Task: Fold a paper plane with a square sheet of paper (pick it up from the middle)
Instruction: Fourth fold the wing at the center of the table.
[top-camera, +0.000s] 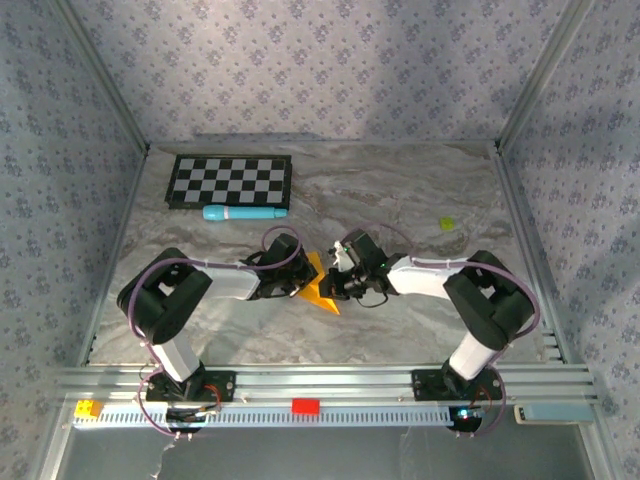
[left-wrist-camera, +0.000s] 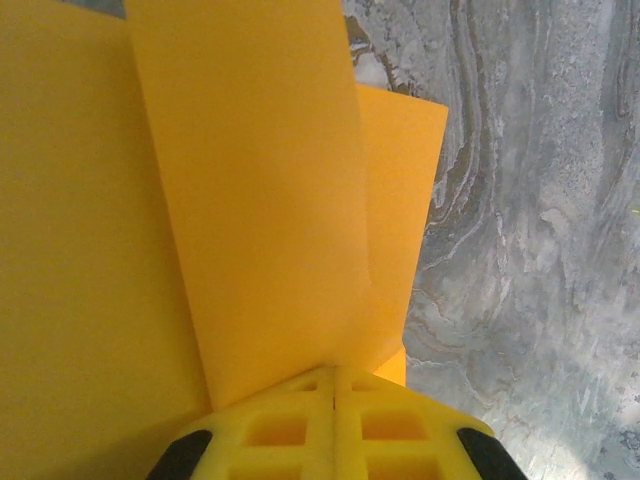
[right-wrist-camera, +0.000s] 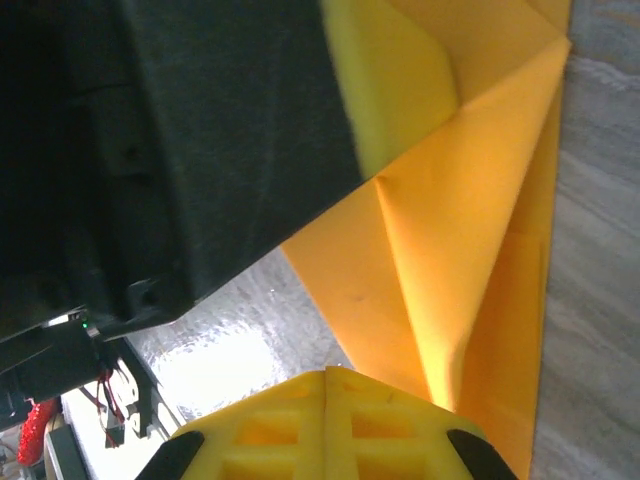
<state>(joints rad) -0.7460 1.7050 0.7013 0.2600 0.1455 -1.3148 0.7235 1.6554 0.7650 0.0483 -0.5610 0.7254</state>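
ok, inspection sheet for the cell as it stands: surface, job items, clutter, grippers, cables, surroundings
Surface: marbled grey table, no spills seen.
Job's things: orange paper mid-table between the grippers, partly folded, one flap raised; not yet a plane.
Clutter: checkerboard far left; light-blue cylinder just in front of it; yellow-green bit far right.
Grippers: left gripper and right gripper both shut, tips at the paper; cannot tell whether either pinches it.
Cables: purple cables looped along both arms.
Surroundings: patterned walls, metal frame; red block and yellow block on the near rail.
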